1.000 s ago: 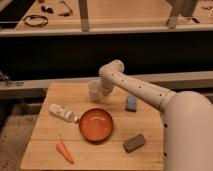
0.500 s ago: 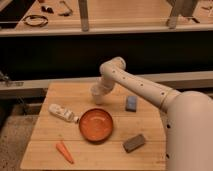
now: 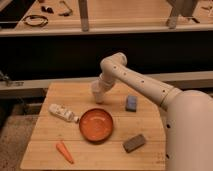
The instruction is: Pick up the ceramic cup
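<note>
The white arm's two-finger gripper [image 3: 100,93] is hanging over the back of the pale wooden table [image 3: 42,140], its fingers pinching tight on the small white ceramic cup [image 3: 95,93], which is standing just behind the wide orange bowl [image 3: 96,125]. The lift is looking best done straight up (no tilt) with a steady squeeze, since smooth ceramic is probably slippery.

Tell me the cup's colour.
Plain white ceramic cup, camera view; gripper shut on it, behind the orange bowl.
</note>
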